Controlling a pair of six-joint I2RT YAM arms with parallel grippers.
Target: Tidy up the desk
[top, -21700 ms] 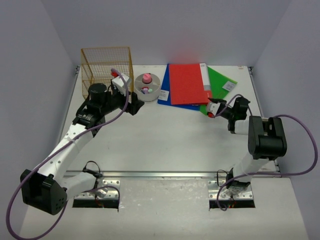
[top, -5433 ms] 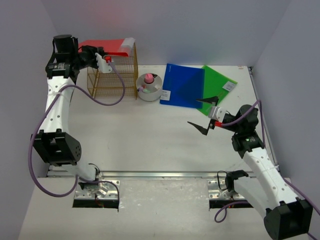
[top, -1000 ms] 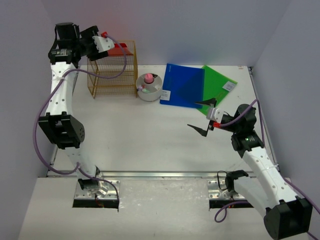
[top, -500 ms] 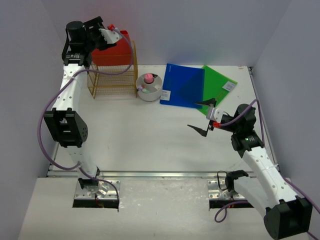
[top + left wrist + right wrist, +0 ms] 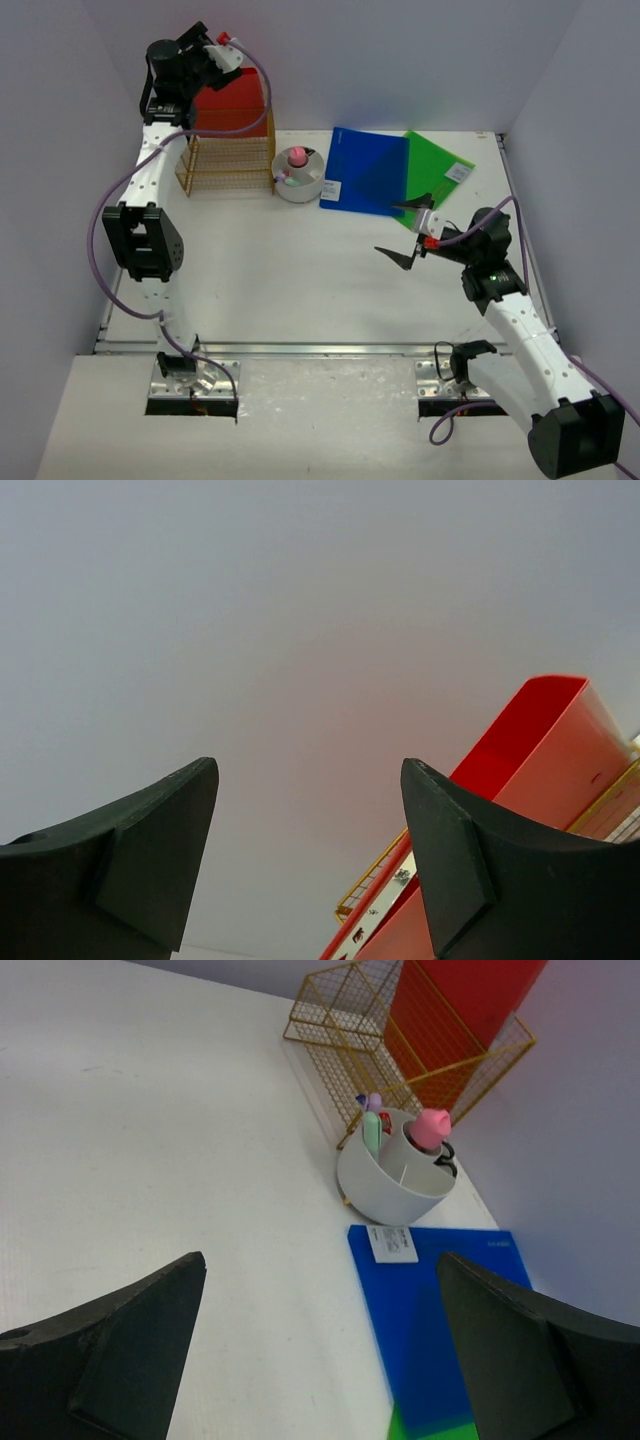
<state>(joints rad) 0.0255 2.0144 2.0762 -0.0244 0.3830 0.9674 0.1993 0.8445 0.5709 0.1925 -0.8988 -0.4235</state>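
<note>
Noted right hand [image 5: 390,229] nearest, splayed wide and empty, hovering over the tabletop [image 5: 280,280] just short of the blue folder [image 5: 365,172], likely staged for it. Farther back, found red folder [image 5: 232,105] standing upright in the wire rack [image 5: 228,168]; judged filed. Saw left hand [image 5: 310,770] raised above it, tilted toward the wall, released, holding nothing

Three folders in all: one red folder [image 5: 232,100], one blue folder [image 5: 365,170], one green folder [image 5: 445,160]. One gold wire basket [image 5: 230,165] and one round white pot [image 5: 300,190] stand along the far edge of the bench [image 5: 290,290]. The pot's small contents are too tiny to count.
</note>
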